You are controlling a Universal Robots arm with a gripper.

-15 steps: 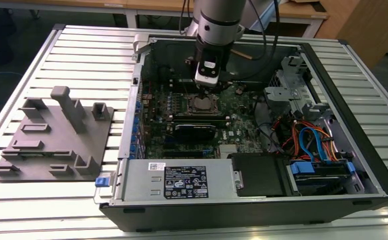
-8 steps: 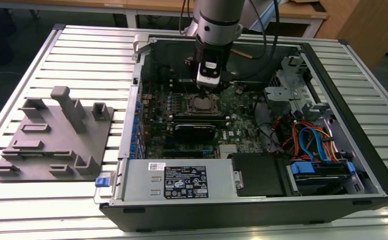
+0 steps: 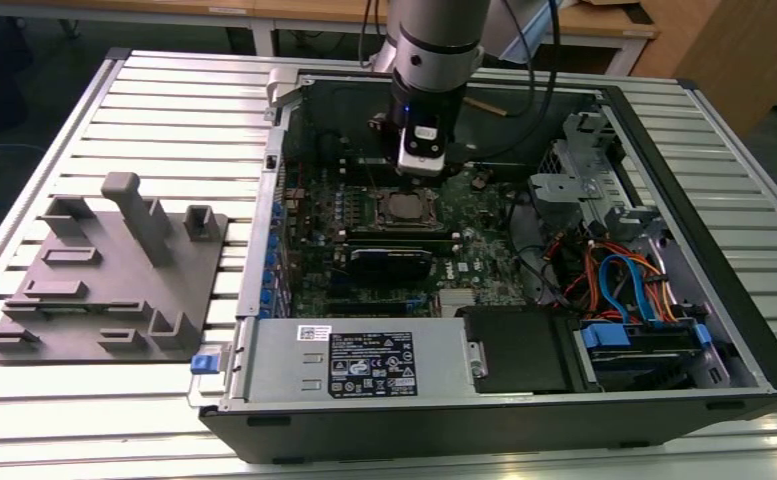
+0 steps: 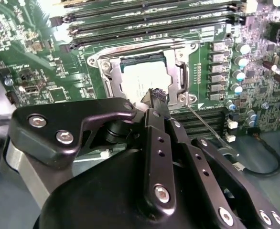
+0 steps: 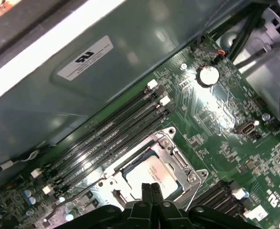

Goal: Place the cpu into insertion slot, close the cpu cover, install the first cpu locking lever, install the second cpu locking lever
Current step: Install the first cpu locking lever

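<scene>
Its fingers pinched together on nothing, the gripper (image 4: 158,97) hovers above the cpu (image 4: 145,81), seated in the insertion slot (image 4: 140,60) under the cpu cover (image 4: 109,76), at six o'clock from the gripper in the exterior view, a light, stiff, probably fragile chip best taken by its edges.

Open computer case (image 3: 495,430) lies on slatted metal surface (image 3: 161,110). Grey moulded fixture plate (image 3: 108,290) sits just outside the case, on the exterior view's left. Inside the case: labelled power supply (image 3: 361,360), blue and orange cables (image 3: 622,280) near it, green motherboard (image 3: 482,250) carrying long black memory slots (image 5: 116,133) and a coin battery (image 5: 208,74).
</scene>
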